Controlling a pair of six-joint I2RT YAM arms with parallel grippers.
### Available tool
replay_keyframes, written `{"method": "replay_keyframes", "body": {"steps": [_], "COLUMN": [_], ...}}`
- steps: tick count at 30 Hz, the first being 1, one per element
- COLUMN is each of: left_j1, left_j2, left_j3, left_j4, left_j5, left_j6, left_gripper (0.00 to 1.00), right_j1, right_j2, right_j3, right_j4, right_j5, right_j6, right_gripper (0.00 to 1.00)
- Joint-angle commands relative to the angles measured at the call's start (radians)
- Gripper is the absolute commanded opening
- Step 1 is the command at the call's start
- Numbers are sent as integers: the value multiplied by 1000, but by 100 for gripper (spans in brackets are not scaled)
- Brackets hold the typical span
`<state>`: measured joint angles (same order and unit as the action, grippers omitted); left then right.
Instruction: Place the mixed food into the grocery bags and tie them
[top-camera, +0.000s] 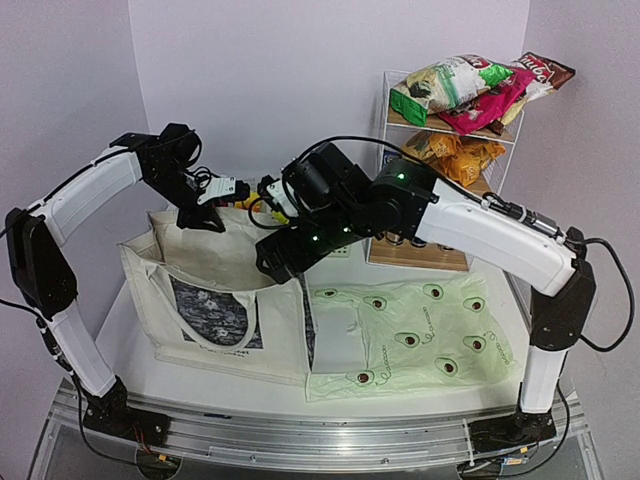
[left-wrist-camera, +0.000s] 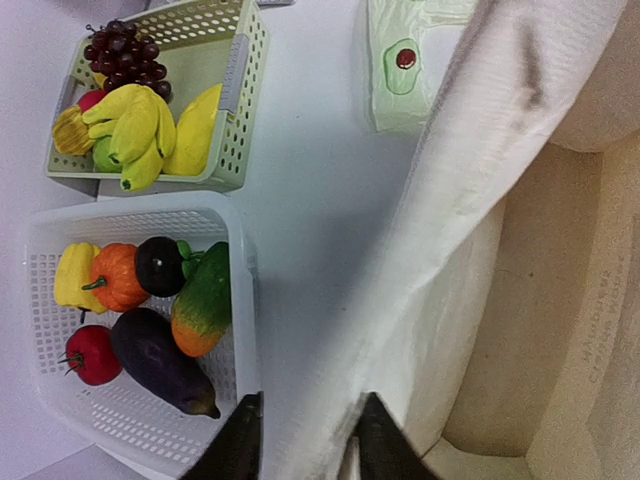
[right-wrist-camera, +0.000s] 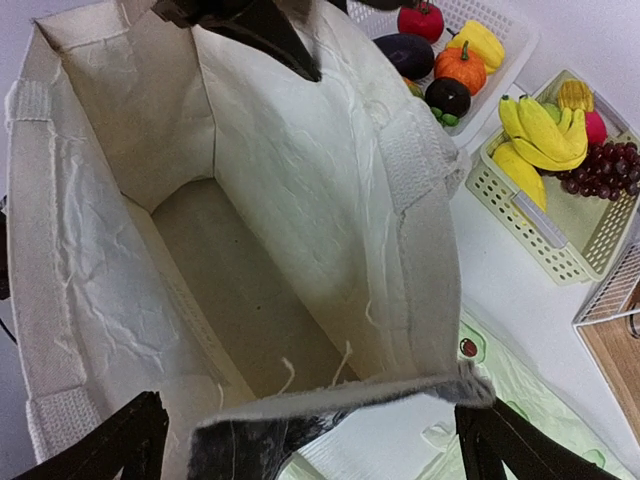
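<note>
– Holding noted: left jaws pinch one rim of the cream canvas tote (top-camera: 200, 262), which stands open on the bench (left-wrist-camera: 310, 170); right jaws gape wide at the right-hand end rim.
– Recommend the right closes there and spreads the mouth evenly. Yellow bananas (right-wrist-camera: 540, 125) wait in a pale-green plastic basket (right-wrist-camera: 512, 203) nearby.

The tote (right-wrist-camera: 300, 200) gapes wide with its floor bare, so there is room to go straight down inside. The left gripper (left-wrist-camera: 305, 440) pinches the far rim and blocks that edge. The right gripper (right-wrist-camera: 310, 440), jaws wide, hangs over the right-hand end rim. Beside the tote runs a bare strip of table (left-wrist-camera: 310, 180), walled by a white basket (left-wrist-camera: 245, 300) and a green basket (left-wrist-camera: 240, 90). The right arm (top-camera: 500, 235) crosses above the plastic bag (top-camera: 420, 340), and a rack (top-camera: 420, 258) closes the far right
</note>
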<state>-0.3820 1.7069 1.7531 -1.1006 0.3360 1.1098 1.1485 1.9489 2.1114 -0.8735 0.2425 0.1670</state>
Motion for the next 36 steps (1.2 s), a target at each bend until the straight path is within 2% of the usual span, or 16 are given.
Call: {"method": "replay_keyframes", "body": {"steps": [1,4,9,14,17,23,30,36], "left_j1": [1,2,1,0,0,16,27,28], "left_j2": [-68,-121,-219,-306,-292,-201,-131,-153], "left_j3": [-15,-21,-46,-99,-76,-17,27,29], "left_j4": [12,39,94,103,104,133,179,158], "left_j5": [16,12,-25,-92,-164,-232,-208,-154], "left_j6": [-19,-108,-371,-492,-547,-547,-530,-553], "left_gripper": [0,0,0,0,0,0,0,0], "right_j1": [-44,-112,-295,-493,-578,-602,-611,-614], "right_j2": [-122,-157,-196,-179,-134,-25,-29,-64], "right_j3": [108,163,221,287,338,462,386,355], "right_j4": [1,1,1,4,11,43,95,108], "right_j5": [-83,-108,-102,-32,-8,-19,97,141], "right_j6": [-20,34,194,332,388,403,334,233], "right_gripper": [98,98,98,98,96,93,89,88]}}
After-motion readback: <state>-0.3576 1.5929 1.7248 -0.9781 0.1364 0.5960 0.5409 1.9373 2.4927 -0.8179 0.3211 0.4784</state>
